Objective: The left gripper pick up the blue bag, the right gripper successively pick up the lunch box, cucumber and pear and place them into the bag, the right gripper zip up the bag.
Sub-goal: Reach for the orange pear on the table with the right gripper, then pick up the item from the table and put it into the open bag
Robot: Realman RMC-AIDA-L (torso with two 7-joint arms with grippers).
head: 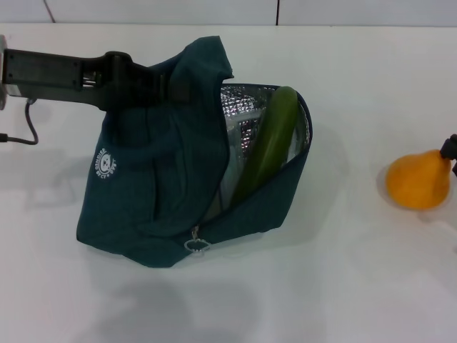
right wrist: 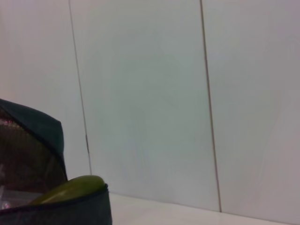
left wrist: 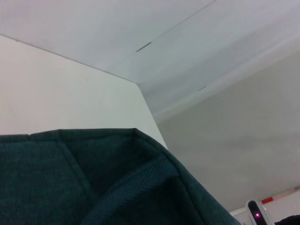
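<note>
The blue bag (head: 157, 186) stands open on the white table, its foil lining showing. My left gripper (head: 173, 86) reaches in from the left and is shut on the bag's top fabric, holding it up. The cucumber (head: 270, 143) leans inside the bag with its tip sticking out above the rim. The pear (head: 418, 180) sits on the table far to the right. Only a small black part of my right gripper (head: 450, 146) shows at the right edge, at the pear's top. The lunch box is partly in view inside the bag. The bag's fabric (left wrist: 93, 178) fills the lower part of the left wrist view; the right wrist view shows the bag rim (right wrist: 42, 126) and the cucumber tip (right wrist: 75, 186).
The metal zip pull ring (head: 196, 245) hangs at the bag's front lower edge. A black cable (head: 21, 136) runs by the left arm. A white panelled wall (head: 214, 11) stands behind the table.
</note>
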